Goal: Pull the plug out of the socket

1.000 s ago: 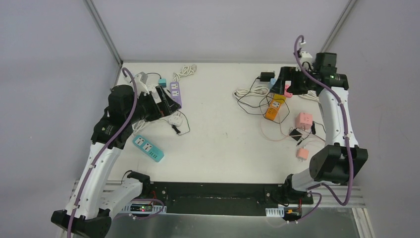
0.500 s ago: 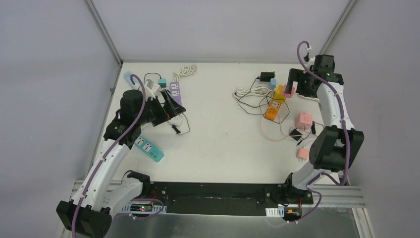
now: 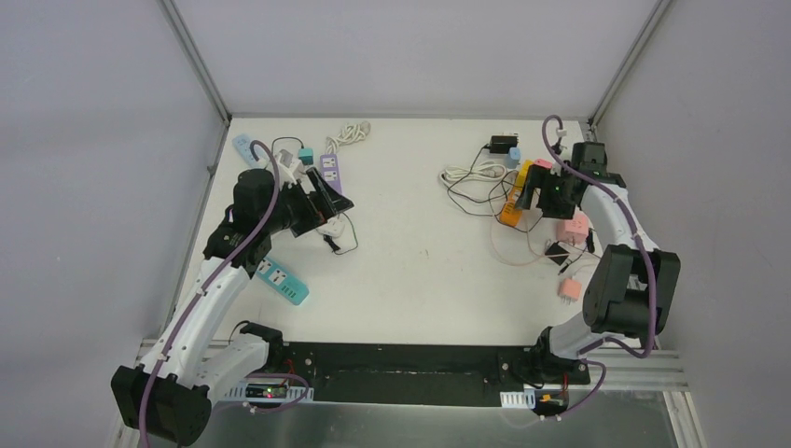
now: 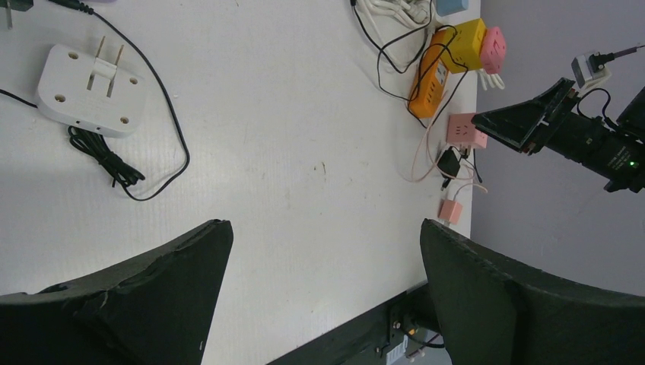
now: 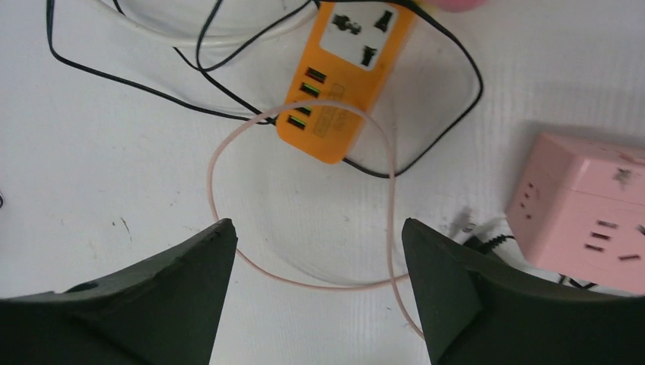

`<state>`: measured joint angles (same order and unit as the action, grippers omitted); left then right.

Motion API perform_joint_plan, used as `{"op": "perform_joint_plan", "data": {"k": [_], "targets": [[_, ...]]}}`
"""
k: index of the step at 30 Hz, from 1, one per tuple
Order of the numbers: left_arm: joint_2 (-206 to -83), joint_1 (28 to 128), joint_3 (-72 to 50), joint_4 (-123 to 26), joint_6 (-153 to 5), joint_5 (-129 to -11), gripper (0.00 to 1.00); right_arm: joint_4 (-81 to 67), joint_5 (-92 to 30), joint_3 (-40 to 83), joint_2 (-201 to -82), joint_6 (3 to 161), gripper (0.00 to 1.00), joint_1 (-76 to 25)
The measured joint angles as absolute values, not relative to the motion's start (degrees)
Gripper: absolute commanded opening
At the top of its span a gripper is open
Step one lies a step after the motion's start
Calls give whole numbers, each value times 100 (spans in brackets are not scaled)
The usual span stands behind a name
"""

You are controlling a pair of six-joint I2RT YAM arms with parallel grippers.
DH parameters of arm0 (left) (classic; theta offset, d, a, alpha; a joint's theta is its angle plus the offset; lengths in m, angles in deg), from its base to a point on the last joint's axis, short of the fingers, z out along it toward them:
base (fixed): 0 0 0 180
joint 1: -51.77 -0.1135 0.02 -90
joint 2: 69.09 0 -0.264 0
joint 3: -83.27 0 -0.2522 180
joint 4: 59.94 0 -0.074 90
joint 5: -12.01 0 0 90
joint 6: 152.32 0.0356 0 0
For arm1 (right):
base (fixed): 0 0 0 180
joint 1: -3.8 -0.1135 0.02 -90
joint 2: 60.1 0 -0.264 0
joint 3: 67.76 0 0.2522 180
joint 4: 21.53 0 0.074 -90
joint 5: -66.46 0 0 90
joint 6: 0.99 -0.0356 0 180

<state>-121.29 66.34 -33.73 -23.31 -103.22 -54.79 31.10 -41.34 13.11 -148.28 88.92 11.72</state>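
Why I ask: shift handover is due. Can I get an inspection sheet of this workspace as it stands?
Surface: white table top, a few small dark marks.
Job's things: orange plastic power strip, its visible mains socket empty; yellow cube block with pink plug adapter at its far end.
Clutter: pink cube socket; teal power strip; purple power strip; white flat adapter, prongs up.
Tools: left tool open, empty; right tool open, empty, over the orange strip's near end.
Cables: thin pink cord looped across the orange strip; black cords tangled around it.
Surroundings: grey enclosure walls; metal frame rails; black strip and wired electronics along the front edge.
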Motion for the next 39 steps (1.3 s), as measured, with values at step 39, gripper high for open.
{"op": "perform_joint_plan", "data": {"k": [39], "targets": [[-11576, 6634, -3708, -2436, -10648, -5366, 96, 1816, -1284, 1718, -16822, 7901, 78, -240]]}}
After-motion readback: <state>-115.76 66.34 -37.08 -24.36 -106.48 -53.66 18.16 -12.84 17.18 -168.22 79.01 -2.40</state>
